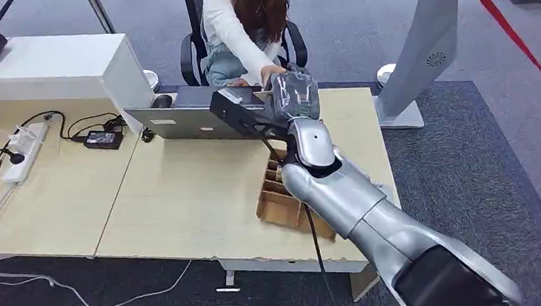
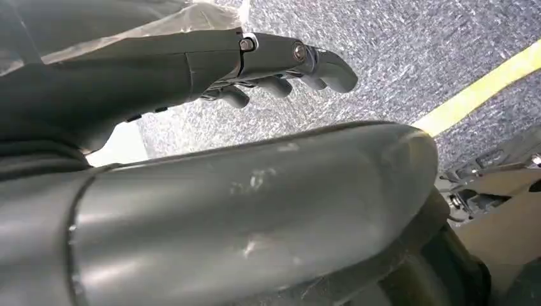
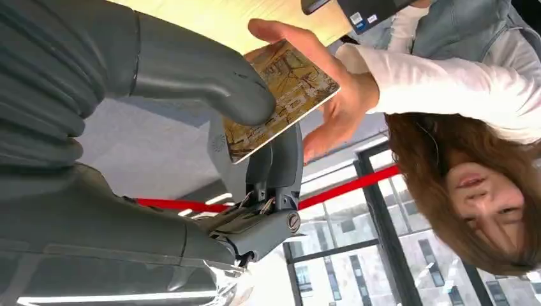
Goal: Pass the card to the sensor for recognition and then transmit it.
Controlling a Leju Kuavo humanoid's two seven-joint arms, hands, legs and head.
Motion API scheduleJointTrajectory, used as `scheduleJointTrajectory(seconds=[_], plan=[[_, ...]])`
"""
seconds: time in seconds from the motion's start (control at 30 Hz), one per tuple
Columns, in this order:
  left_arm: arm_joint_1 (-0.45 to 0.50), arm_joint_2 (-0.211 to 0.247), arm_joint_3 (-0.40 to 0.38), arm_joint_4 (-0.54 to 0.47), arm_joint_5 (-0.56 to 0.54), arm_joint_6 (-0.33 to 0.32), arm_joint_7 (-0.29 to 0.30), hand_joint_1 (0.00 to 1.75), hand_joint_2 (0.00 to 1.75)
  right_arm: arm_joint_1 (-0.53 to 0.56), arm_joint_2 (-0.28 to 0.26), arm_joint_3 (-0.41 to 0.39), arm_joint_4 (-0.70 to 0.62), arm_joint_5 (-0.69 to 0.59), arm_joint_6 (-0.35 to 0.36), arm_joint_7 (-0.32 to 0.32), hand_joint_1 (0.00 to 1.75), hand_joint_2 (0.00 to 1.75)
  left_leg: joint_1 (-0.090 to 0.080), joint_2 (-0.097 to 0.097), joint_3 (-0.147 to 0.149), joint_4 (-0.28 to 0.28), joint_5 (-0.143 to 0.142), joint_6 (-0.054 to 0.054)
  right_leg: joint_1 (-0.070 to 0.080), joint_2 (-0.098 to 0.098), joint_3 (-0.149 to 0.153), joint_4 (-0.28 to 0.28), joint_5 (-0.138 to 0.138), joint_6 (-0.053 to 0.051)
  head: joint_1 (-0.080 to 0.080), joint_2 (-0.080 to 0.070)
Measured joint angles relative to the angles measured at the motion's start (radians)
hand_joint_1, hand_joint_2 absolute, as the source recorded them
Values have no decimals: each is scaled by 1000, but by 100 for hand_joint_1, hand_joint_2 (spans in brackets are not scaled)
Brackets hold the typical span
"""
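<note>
Head view: the right hand [image 1: 294, 95] reaches over the far edge of the desk [image 1: 185, 194], just beyond the cardboard divider box [image 1: 285, 202]. Its plastic-wrapped back hides the fingers and most of the card they hold. A seated person's hand [image 1: 271, 73] meets it there, partly hidden behind it. Left of the box lie a laptop [image 1: 180, 119], a power adapter [image 1: 104, 139] and a power strip [image 1: 25, 150].

Left wrist view: the left hand [image 2: 281, 67] hangs over grey carpet, fingers loosely curled and holding nothing; a large grey body part blocks much of the frame.

Right wrist view: the card [image 3: 277, 99] is pinched between the thick thumb and the darker fingers [image 3: 281, 159] of the right hand. The person's hand touches the card's far edge, thumb on top; the card's lower corner shows below the robot's thumb.
</note>
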Motion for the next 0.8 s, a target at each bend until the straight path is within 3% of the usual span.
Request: scheduleJointTrajectory(seconds=[0.67,0.7,0.73,0.8], plan=[[0,-3,0,0,3,3,3,0,0,-7,-11,-5,37,2,-33,-24,175,175,0,0,0,0,0,0,0,0,0,0,0,0,0,0],[0,-3,0,0,3,3,3,0,0,-7,-12,-5,40,2,-36,-28,159,175,0,0,0,0,0,0,0,0,0,0,0,0,0,0],[0,-3,0,0,3,3,3,0,0,-7,-13,-5,43,2,-39,-34,59,175,0,0,0,0,0,0,0,0,0,0,0,0,0,0],[0,-3,0,0,3,3,3,0,0,-7,-14,-5,49,2,-43,-40,59,175,0,0,0,0,0,0,0,0,0,0,0,0,0,0]])
